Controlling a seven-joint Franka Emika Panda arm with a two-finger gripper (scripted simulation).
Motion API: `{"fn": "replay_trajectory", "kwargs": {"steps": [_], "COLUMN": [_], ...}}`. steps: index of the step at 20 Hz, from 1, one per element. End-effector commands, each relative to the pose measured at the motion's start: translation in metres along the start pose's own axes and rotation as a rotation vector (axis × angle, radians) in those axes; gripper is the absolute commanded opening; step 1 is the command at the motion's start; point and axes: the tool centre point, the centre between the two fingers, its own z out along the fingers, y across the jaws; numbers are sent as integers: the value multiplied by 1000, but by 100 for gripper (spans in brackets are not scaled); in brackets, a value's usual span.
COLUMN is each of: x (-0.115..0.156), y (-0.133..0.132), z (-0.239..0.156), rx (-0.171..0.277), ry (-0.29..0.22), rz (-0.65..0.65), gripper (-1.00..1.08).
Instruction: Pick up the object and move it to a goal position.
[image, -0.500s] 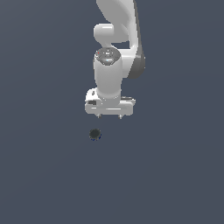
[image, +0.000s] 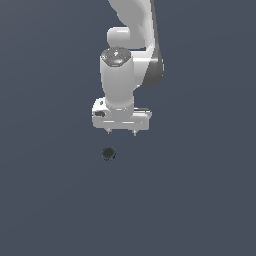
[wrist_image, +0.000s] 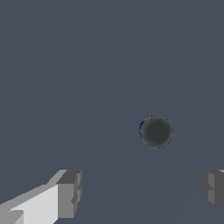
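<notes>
Hanging above the can (image: 108, 153) with open floor (image: 200, 200) on every side, gripper (image: 121, 132) spread wide, fingertips (wrist_image: 70, 194) clear of it.

Exterior view: elevated, facing the arm head-on, mid-range, gripper (image: 121, 133) at frame centre; wrist view: looks down past the fingertips (wrist_image: 70, 192), close; both share the can (image: 108, 153) (wrist_image: 156, 131).

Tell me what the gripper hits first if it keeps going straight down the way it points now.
Probably the bare floor, not the can. The open gripper points down, and the can sits off its centreline, toward the exterior view's left, ahead of the fingers in the wrist view. Depth is unclear.
</notes>
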Motion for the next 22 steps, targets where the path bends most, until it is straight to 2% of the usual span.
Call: {"fn": "replay_trajectory", "kwargs": {"steps": [1, 10, 22], "x": [1, 5, 7], "y": [1, 14, 63], "z": [-3, 21, 108], "rx": [2, -1, -10], "ry": [4, -2, -17], "rz": [5, 10, 30], "gripper": [100, 100, 100]}}
